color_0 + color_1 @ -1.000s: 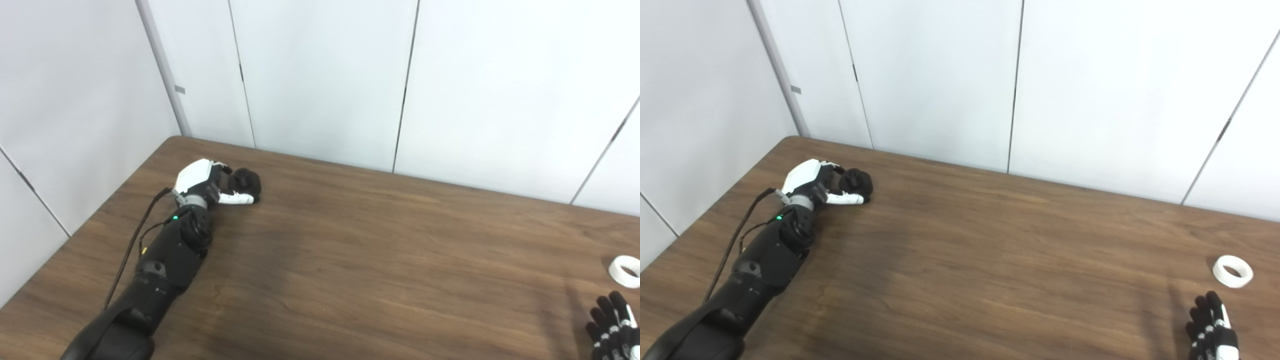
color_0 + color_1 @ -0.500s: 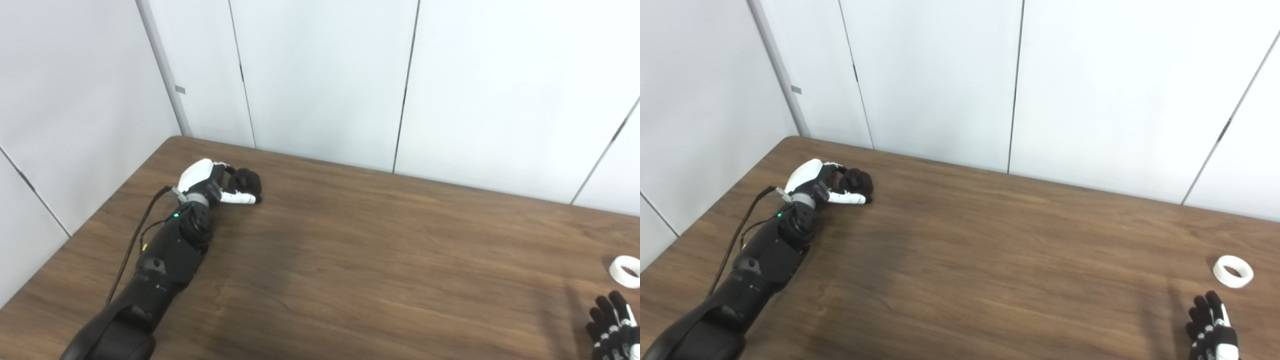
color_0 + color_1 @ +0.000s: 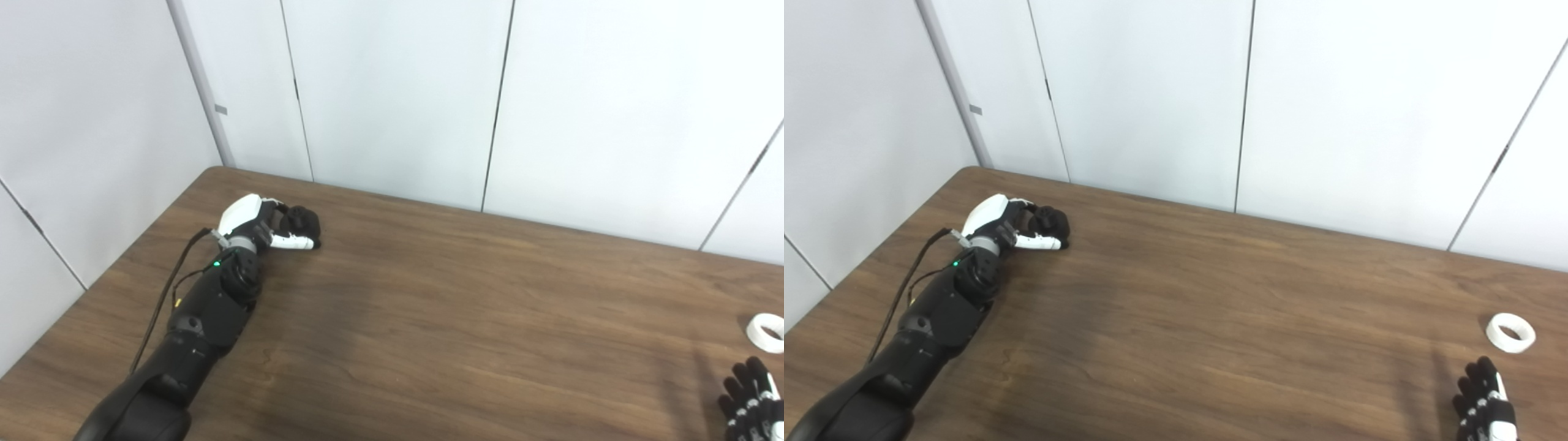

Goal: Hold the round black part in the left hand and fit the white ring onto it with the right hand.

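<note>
Stretching across the brown surface (image 3: 1213, 343), the left robot hand (image 3: 1007, 226) is curling its fingers round the round black part (image 3: 1050, 222) (probably to steady it), while the right robot hand (image 3: 1485, 404), fingers spread and empty, is waiting near the white ring (image 3: 1510, 332).

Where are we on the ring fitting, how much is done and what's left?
Early stage. In hand: the left hand is curled around the round black part at the far left of the table, though I can't tell if it is lifted. Left to do: the white ring lies untouched near the right edge, with the right hand open just short of it. Picking up and fitting both remain.
</note>
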### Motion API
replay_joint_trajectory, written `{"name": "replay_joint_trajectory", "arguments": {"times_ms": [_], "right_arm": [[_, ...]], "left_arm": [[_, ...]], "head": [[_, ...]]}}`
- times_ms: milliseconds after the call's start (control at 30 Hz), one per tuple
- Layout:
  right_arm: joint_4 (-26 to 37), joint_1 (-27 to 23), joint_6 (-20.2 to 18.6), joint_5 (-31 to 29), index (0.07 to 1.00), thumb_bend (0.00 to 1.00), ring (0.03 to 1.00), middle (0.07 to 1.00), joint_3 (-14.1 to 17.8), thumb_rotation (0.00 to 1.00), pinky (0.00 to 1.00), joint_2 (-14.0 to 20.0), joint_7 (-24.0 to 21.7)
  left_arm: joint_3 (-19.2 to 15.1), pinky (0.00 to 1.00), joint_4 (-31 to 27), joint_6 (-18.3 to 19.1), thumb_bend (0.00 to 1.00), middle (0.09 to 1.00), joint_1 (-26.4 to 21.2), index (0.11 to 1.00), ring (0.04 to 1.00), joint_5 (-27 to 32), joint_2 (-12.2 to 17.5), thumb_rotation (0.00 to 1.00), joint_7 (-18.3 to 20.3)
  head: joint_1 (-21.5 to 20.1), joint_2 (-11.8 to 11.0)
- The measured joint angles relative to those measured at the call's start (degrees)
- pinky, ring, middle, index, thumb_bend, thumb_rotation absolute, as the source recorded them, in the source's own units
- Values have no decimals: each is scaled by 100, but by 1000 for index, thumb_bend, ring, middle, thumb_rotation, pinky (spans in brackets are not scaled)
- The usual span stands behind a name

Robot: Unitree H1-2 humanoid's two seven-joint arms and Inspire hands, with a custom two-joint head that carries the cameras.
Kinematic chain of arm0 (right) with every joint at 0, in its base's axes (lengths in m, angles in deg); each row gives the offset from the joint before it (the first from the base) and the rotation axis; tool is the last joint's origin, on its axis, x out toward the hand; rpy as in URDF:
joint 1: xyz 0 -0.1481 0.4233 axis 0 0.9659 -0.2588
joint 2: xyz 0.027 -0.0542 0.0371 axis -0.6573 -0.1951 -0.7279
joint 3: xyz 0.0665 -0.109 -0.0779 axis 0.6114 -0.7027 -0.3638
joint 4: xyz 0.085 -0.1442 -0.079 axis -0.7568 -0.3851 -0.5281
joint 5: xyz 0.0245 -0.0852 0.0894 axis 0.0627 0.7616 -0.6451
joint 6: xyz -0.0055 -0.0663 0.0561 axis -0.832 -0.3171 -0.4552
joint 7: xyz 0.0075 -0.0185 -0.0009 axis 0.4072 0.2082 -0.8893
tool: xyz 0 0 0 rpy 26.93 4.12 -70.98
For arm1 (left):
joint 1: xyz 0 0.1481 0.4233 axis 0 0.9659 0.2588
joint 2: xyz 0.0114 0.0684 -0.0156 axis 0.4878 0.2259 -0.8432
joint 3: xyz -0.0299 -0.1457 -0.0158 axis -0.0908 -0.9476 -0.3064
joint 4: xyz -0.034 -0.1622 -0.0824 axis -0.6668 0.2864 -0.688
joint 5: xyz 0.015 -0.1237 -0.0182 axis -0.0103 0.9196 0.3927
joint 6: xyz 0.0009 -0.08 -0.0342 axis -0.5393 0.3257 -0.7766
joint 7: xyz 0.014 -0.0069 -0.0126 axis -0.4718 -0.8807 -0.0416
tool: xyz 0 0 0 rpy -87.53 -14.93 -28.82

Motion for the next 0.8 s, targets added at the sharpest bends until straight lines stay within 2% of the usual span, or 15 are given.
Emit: {"name": "replay_joint_trajectory", "arguments": {"times_ms": [67,100,133,200,433,800], "right_arm": [[11,0,-14,0,1000,403,1000,990,0,1000,1000,0,0],[15,1,-20,1,1000,403,1000,992,0,1000,1000,0,1],[19,1,-21,1,1000,399,1000,992,1,1000,1000,0,1],[19,4,-17,1,1000,396,1000,992,1,1000,1000,1,0],[20,8,-26,-3,1000,393,1000,995,1,1000,1000,2,0],[33,8,-45,-44,1000,389,1000,990,-1,1000,1000,-7,16]], "left_arm": [[-5,1000,20,-28,863,885,0,622,982,3,-12,187,-108],[-17,1000,39,-59,663,851,0,542,964,12,-19,111,-139],[-35,1000,86,-143,595,831,0,513,949,21,-29,83,-208],[-57,1000,139,-245,538,799,14,489,925,27,-42,57,-308],[150,1000,169,-356,524,765,33,484,885,-197,-64,53,-540],[196,1000,152,-380,524,769,53,484,880,-340,-60,54,-567]], "head": [[0,0],[0,0],[9,17],[17,18],[26,18],[-158,18]]}}
